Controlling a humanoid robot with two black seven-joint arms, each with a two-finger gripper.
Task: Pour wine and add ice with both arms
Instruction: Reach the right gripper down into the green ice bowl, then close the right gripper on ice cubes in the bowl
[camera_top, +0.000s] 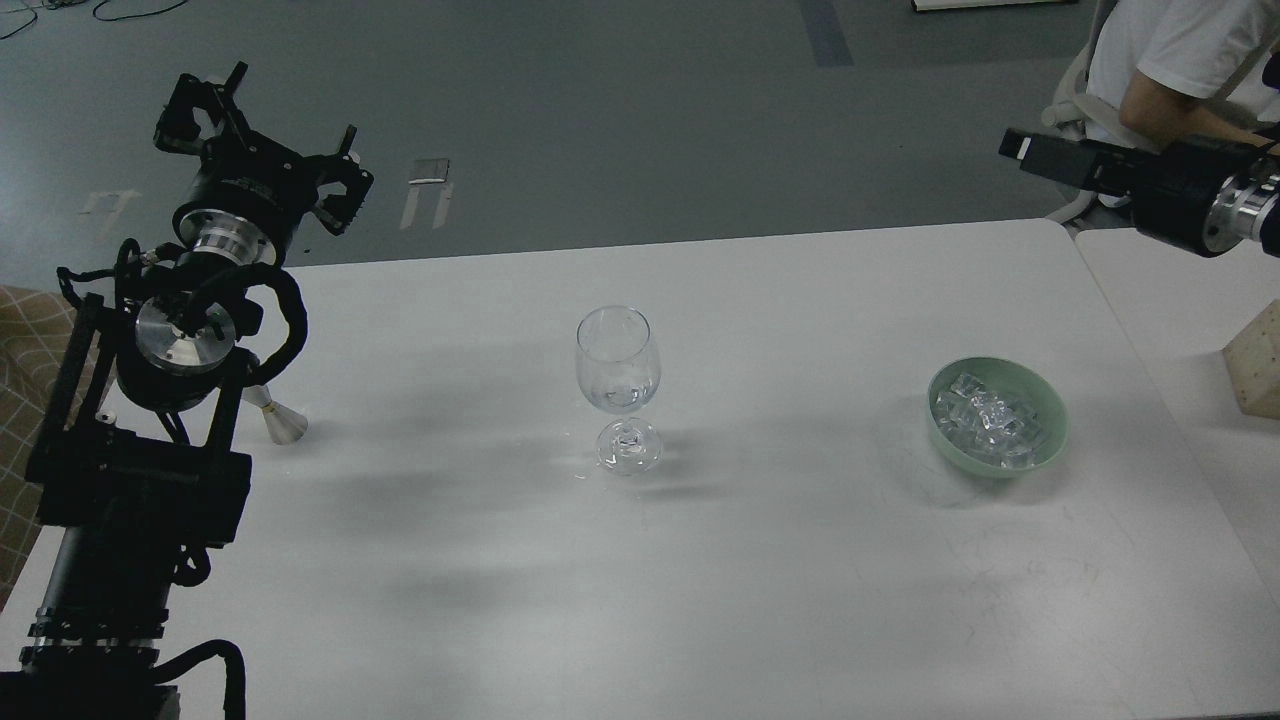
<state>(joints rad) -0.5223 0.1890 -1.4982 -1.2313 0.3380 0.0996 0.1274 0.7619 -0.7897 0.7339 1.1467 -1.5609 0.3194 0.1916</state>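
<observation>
Table: white top, spanning most of the view, with a second white surface butted against its right edge.

Left arm: black, rising from the lower left corner along the table's left edge. Its gripper is raised above the far left corner, off the table, claws spread apart and holding nothing.

Right arm: enters at the upper right, extended level over the far right corner. Its gripper shows only as a dark block end-on; whether it is spread or clenched cannot be told. Nothing visible in it.

Bowl: pale green, right of centre, upright on the table. Contains the ice, a heap of clear cubes filling most of the basin.

Glass: clear, stemmed, upright at table centre, well apart from the bowl. Contains the wine, a shallow colourless pool at the bottom. No cubes seen inside.

Cone: small metal piece standing on the table just beside the left arm.
</observation>
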